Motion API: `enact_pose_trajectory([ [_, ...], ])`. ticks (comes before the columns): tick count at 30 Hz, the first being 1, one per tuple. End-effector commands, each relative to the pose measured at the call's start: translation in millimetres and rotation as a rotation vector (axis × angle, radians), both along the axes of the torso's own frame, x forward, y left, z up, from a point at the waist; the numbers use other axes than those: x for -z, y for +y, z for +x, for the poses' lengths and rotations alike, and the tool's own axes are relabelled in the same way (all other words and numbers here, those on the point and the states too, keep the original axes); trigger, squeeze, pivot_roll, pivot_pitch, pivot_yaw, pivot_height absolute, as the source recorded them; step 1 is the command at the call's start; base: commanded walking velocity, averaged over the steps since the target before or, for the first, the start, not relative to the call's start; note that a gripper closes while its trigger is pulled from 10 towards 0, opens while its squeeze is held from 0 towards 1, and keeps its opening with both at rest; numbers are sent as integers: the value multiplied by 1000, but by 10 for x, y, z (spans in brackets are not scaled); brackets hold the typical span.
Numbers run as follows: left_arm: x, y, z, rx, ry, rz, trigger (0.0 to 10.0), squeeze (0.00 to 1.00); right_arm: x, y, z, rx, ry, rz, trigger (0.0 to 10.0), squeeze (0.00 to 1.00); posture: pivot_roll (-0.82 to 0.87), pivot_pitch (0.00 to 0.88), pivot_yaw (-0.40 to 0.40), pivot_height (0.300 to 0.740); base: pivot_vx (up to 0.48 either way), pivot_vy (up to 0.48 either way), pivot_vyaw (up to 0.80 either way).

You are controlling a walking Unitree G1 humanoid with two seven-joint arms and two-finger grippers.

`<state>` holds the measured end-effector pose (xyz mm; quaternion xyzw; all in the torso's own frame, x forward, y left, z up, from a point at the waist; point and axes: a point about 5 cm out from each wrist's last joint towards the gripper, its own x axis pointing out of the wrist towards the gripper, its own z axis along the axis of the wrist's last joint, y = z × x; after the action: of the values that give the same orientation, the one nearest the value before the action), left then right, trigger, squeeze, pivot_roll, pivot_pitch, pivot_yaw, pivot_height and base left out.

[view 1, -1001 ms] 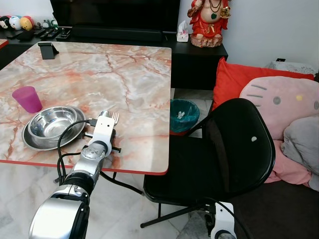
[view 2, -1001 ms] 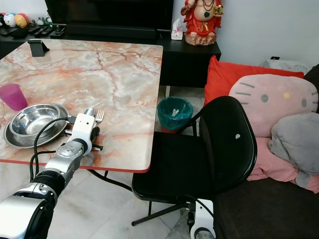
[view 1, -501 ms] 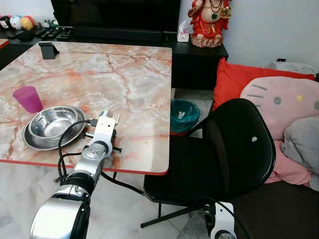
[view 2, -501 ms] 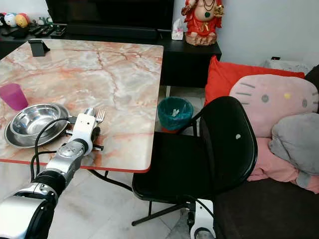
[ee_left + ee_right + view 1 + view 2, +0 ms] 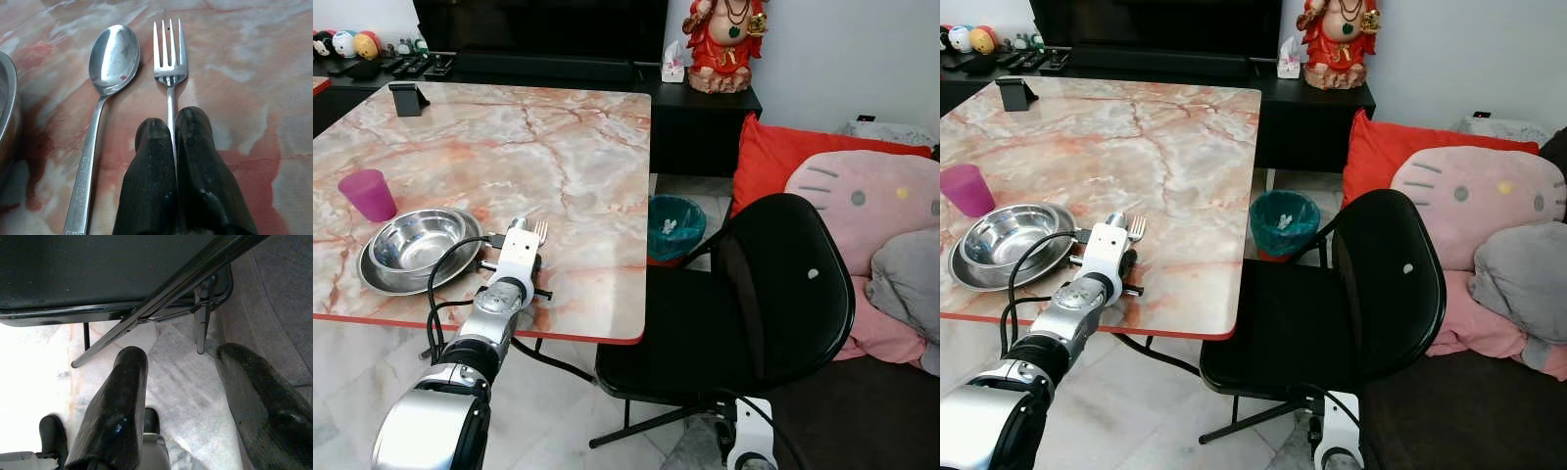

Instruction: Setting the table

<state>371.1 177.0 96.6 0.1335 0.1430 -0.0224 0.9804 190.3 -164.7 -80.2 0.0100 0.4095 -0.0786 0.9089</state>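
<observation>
On the marble table (image 5: 558, 137) there is one steel bowl (image 5: 411, 242) sitting in one steel plate (image 5: 374, 279), one purple cup (image 5: 368, 194) at about ten o'clock from the bowl, one spoon (image 5: 105, 93) and one fork (image 5: 169, 73). One small black stand (image 5: 406, 98) sits at the table's far left corner.

The left gripper (image 5: 173, 142) lies low on the table just at three o'clock from the plate. Its two fingers (image 5: 152, 161) are pressed together on the fork's thin handle, which runs up between them; the tines point to twelve o'clock, away from the robot. The spoon lies parallel and just beside the fork, on the side toward the bowl, not touching it. The right gripper (image 5: 181, 396) hangs low by the floor at the near side of the black chair (image 5: 754, 304), fingers spread well apart and holding nothing.

The table's near red edge (image 5: 489, 331) passes just under the left wrist. Bare marble stretches from the fork toward twelve and three o'clock up to the table's right edge. Beyond that edge, one teal bin (image 5: 675, 227) stands on the floor and the chair sits near the table's near right corner.
</observation>
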Motion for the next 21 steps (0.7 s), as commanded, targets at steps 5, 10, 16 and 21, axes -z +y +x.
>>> enact_pose_trajectory([
  [5, 1, -26, 6, 1, -3, 6, 10000, 165, 14, -22, -26, 4, 14, -2, 10000, 0, 4, 0, -47, 740, 0, 0, 0],
  [10, -3, -24, 7, 0, -4, 7, 10000, 169, 14, -20, -26, 4, 14, -2, 10000, 0, 6, 0, -47, 740, 0, 0, 0],
  [16, -9, -28, 10, 1, -7, 8, 10000, 169, 14, -16, -25, 3, 14, 0, 10000, 0, 6, 0, -47, 740, 0, 0, 0],
  [21, -10, -34, 11, 3, -8, 8, 10000, 176, 15, -15, -26, 2, 15, 1, 10000, 0, 4, 0, -47, 740, 0, 0, 0],
])
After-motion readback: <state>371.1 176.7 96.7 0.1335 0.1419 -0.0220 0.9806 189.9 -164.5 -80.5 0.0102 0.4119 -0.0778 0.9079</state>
